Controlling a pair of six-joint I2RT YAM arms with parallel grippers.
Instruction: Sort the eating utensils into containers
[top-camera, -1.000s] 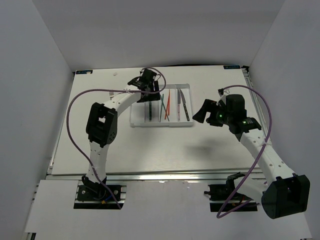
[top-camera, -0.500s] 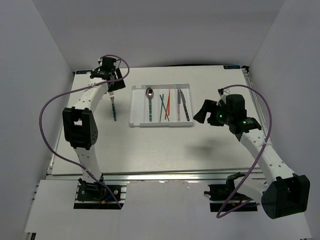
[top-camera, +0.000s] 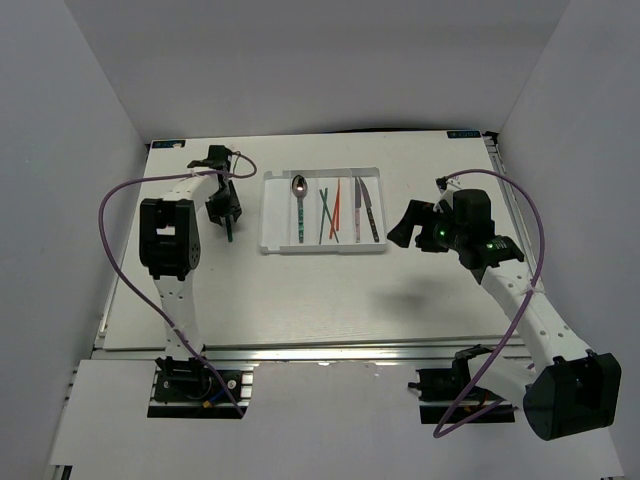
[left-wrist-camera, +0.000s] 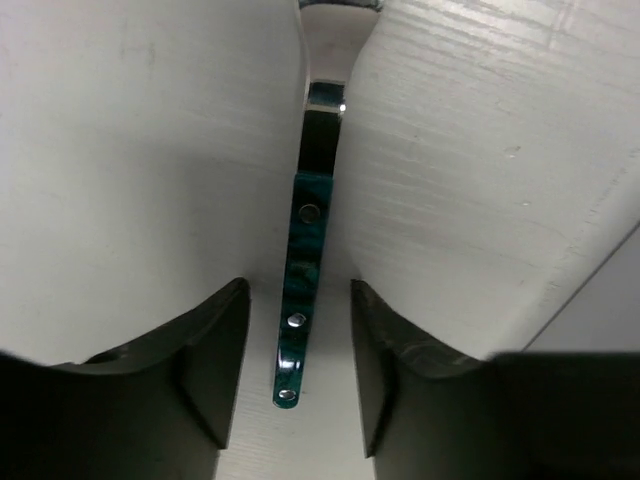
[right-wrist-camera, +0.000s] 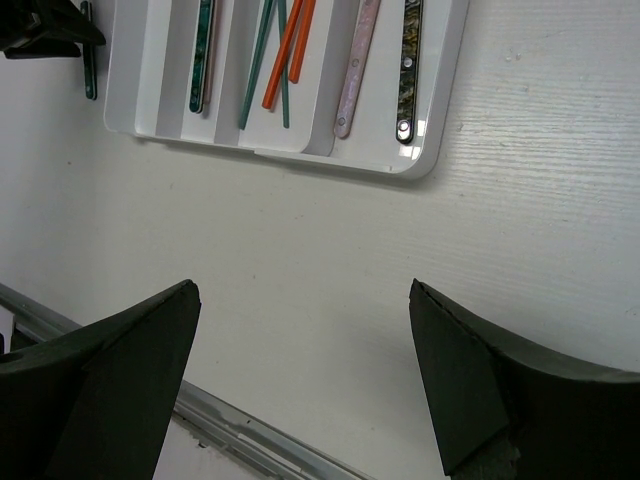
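**Hidden or unclear**
- Fork (left-wrist-camera: 300, 290), head: cut off at the top edge of the left wrist view; in the top view covered by the left end effector (left-wrist-camera: 300, 365), with only the dark near end of the handle showing.
- Pink-handled utensil (right-wrist-camera: 355, 65) and dark mottled-handled utensil (right-wrist-camera: 410, 55): heads cut off in the right wrist view but visible in the top view as knife blades.
- Chopstick tips: far ends out of frame in the right wrist view.

**Count and place**
- Fork, one: teal-patterned handle with three rivets, flat on the counter (top-camera: 300, 300), left of the tray (top-camera: 322, 249) and apart from it.
- Tray, one: white, with long parallel compartments, at the middle of the counter's far half.
- Spoon (top-camera: 299, 200), one: teal handle, alone in its compartment, bowl toward the far end.
- Teal chopsticks (right-wrist-camera: 262, 60), two, and orange-red chopsticks (right-wrist-camera: 290, 50), two: crossing one another in the compartment right of the spoon.
- Pink-handled utensil, one: in the next compartment to the right.
- Dark-handled utensil, one: in the rightmost compartment.

**End effectors**
- Left: open, low over the counter, fingers (left-wrist-camera: 215, 350) on either side of the fork handle, a gap on each side, no contact visible.
- Right end effector (right-wrist-camera: 300, 370): spread wide, gripping nothing, above bare counter near the tray's near right corner.
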